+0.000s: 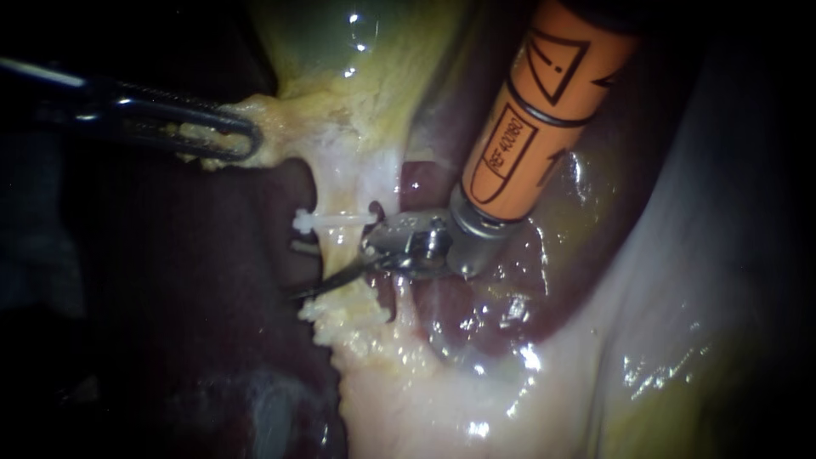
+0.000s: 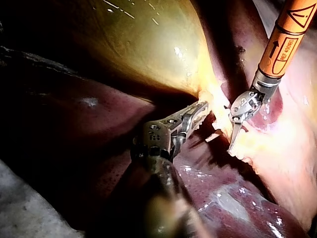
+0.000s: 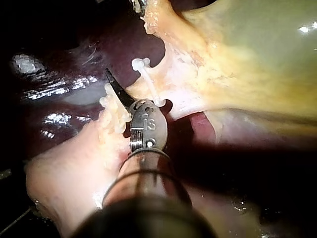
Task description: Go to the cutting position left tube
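The left tube [image 1: 342, 246] is a pale strand that runs down from the gallbladder [image 1: 331, 51], in the middle of the endoscope view. A white clip [image 1: 330, 219] sits across it. My right instrument [image 1: 308, 291] has its thin blades around the tube, just below the clip. The blades are open, with a gap between them. My left instrument [image 1: 242, 140], up and to the left, has its jaws clamped on the yellow edge of the gallbladder.

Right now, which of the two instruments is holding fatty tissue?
The dark left instrument, clamped on the fatty tissue; the orange-shafted right instrument is by the clip.
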### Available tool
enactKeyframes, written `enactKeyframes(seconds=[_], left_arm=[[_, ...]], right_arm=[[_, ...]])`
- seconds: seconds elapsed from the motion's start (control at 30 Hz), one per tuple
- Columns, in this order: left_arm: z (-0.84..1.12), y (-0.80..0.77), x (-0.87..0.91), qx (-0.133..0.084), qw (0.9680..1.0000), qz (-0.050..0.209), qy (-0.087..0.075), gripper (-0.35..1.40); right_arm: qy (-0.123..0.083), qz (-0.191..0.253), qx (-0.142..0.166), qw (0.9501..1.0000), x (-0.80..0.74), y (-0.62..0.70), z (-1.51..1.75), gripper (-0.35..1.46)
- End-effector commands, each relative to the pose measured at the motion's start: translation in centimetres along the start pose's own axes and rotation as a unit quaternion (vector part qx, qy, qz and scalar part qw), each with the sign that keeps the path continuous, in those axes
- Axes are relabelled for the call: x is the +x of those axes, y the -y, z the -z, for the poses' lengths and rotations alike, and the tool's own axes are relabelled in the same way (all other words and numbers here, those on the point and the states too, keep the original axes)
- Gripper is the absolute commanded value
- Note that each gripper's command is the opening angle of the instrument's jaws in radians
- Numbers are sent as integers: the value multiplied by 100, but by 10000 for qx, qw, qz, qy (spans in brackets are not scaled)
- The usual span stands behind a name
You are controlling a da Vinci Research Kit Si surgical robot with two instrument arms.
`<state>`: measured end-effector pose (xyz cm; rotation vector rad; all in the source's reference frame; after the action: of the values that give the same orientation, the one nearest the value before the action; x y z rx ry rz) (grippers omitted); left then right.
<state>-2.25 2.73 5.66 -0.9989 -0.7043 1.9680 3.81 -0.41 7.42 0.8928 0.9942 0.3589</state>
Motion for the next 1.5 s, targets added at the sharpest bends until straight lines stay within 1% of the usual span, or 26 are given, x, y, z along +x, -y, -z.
enactKeyframes(seconds=[0.03,0.2,0.3,0.4,0.53,0.63,0.73,0.87,0.97,1.07,1.13,1.23,1.5], left_arm=[[0,0,0,1,10000,0,0,-35],[0,0,0,1,10000,0,0,-35],[0,0,0,1,10000,0,0,-35],[0,0,0,0,10000,0,0,-35],[0,0,0,0,10000,0,0,-35],[1,0,0,-1,10000,-1,0,-35],[2,0,-1,-2,10000,-2,1,-35],[2,0,-1,-3,10000,-2,2,-35],[2,0,-1,-3,10000,-3,2,-35],[2,0,-1,-3,10000,-3,2,-35],[2,0,-1,-3,10000,-3,2,-35],[2,0,-1,-3,10000,-3,2,-35],[2,0,-1,-3,10000,-2,2,-35]], right_arm=[[-13,9,12,10000,1,0,-1,143],[-132,53,138,9998,4,5,-6,145],[-148,101,243,9995,6,10,-6,145],[-186,438,235,9986,9,15,-6,145],[-206,843,261,9959,16,25,-4,145],[-219,1023,283,9941,26,35,-1,145],[-265,1080,320,9933,39,47,4,143],[-412,1046,405,9928,55,64,11,143],[-465,1025,450,9926,66,77,14,141],[-553,1019,501,9920,72,86,15,141],[-609,1020,529,9915,75,90,14,141],[-608,1022,534,9915,75,92,13,141],[-623,1052,536,9911,75,92,13,141]])
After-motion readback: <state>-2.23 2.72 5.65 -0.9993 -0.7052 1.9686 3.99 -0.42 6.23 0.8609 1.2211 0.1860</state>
